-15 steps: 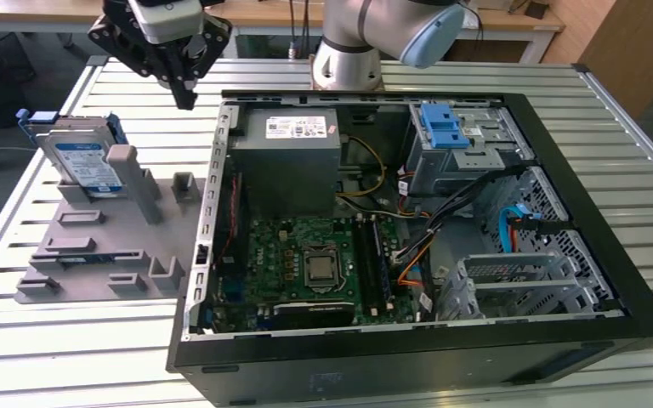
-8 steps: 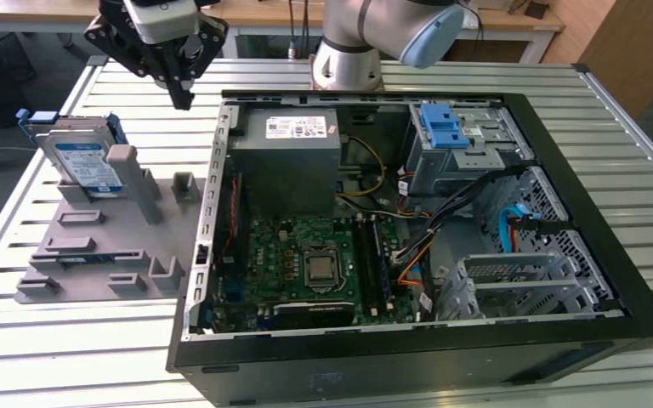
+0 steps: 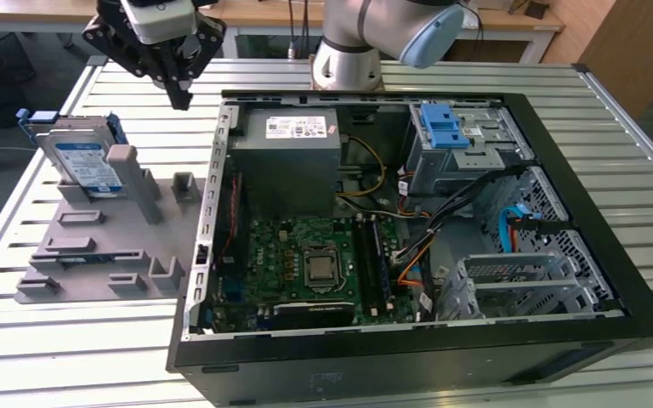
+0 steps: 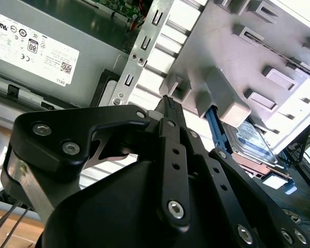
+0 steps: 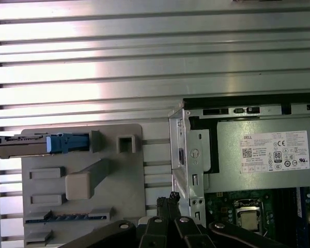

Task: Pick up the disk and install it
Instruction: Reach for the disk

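I see slatted aluminium table (image 3: 77, 357) carrying open computer case (image 3: 417, 365) and grey fixture (image 3: 88, 255). Disk (image 3: 86, 163) stands upright in fixture slot, to exterior view's left of case. Gripper (image 3: 179, 100) hangs over table near case corner, apart from disk, fingers pressed together, holding nothing. Behind table I see wooden desk (image 3: 508, 21) and wooden panel (image 3: 627, 51).

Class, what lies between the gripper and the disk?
In the exterior view, going from the gripper: bare table slats, then the grey holder's upright post beside the disk.
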Robot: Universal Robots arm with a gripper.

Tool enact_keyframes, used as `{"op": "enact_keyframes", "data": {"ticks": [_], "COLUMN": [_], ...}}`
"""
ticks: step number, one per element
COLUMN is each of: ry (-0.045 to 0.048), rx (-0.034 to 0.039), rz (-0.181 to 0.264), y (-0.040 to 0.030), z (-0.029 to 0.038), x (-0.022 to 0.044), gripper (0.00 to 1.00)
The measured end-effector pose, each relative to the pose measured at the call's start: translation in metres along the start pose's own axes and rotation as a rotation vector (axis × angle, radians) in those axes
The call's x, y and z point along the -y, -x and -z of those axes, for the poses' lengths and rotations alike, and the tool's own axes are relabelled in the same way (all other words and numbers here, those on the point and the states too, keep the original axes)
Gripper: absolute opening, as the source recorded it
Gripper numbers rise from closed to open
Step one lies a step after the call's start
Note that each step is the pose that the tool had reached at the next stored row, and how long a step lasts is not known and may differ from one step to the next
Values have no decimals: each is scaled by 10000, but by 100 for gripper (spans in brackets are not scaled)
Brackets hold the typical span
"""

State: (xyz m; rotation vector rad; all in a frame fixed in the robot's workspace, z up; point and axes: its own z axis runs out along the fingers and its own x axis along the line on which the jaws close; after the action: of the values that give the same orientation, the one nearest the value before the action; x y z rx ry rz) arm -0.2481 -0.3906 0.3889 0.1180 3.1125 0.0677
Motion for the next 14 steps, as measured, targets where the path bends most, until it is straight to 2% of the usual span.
{"op": "enact_keyframes", "data": {"ticks": [14], "ry": [0], "rx": [-1], "rz": [0], "y": [-34], "z": [-1], "x": [2], "gripper": [11]}}
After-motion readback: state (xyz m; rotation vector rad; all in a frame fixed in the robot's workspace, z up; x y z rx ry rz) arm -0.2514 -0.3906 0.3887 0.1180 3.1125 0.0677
